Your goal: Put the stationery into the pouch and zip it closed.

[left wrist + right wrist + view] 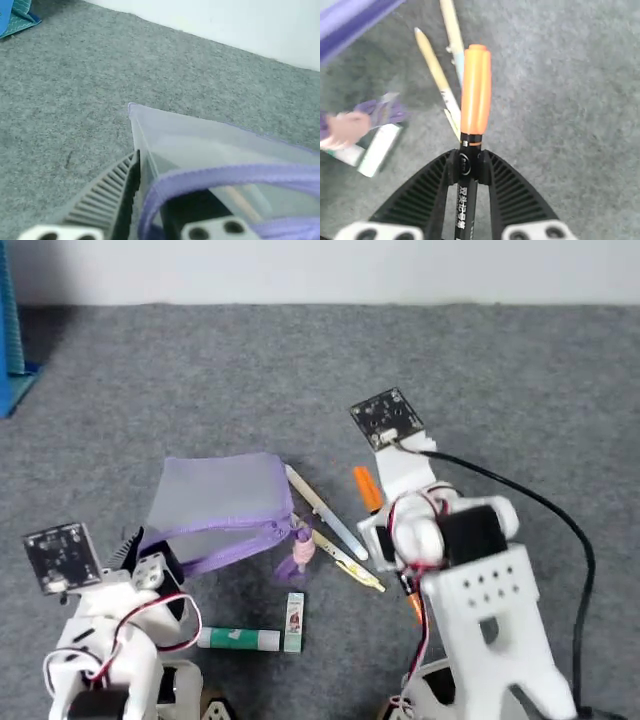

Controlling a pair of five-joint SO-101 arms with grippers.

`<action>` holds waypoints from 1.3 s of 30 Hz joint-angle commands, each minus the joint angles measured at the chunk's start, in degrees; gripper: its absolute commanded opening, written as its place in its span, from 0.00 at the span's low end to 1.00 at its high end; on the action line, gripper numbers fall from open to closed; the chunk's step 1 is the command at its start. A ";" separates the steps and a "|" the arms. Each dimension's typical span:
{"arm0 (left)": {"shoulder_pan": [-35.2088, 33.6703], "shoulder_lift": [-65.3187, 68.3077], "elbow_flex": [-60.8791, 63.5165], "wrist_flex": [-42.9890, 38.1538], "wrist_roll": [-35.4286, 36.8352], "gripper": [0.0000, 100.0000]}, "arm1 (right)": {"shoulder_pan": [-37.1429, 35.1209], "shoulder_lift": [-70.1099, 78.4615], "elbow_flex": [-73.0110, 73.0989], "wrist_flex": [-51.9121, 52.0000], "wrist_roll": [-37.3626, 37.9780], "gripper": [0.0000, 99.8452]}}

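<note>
- Grey carpet covers the whole playing surface, and both arms are planted at its near edge.
- Over to the right arm, the big white one: it leans forward over the carpet with its wrist tipped down towards the loose stationery.
- The right gripper is clenched on a marker, its black ribbed jaws pinching the black barrel just behind the orange cap, which points away from the wrist.
- Left arm now, sitting low at the near left corner and angled in towards the pouch.
- The left gripper is clamped on the pouch's near edge, with a corner of the translucent wall standing up between its jaws.
- And the pouch itself: pale lilac and see-through, lying left of centre, its purple zip running along the near side (gaping, not drawn shut).
- A green-and-white glue stick lies flat just near of the pouch.
- Two pens rest side by side right of the pouch mouth, a pale pen and a yellow pen, both slanting.
- A small white-and-green block touches the glue stick's right end.
- A pink charm hangs off the zip's right end.
</note>
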 commanded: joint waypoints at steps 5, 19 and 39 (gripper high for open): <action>0.35 20.57 -20.79 6.33 0.70 0.01 | -4.53 -8.31 -1.14 -1.63 -5.80 0.01; 0.35 41.23 -37.85 15.03 0.70 0.01 | -14.99 -26.95 -1.14 -16.75 -11.96 0.01; 0.35 43.60 -37.58 14.95 0.79 0.01 | -25.01 -33.45 22.15 -68.00 -18.37 0.01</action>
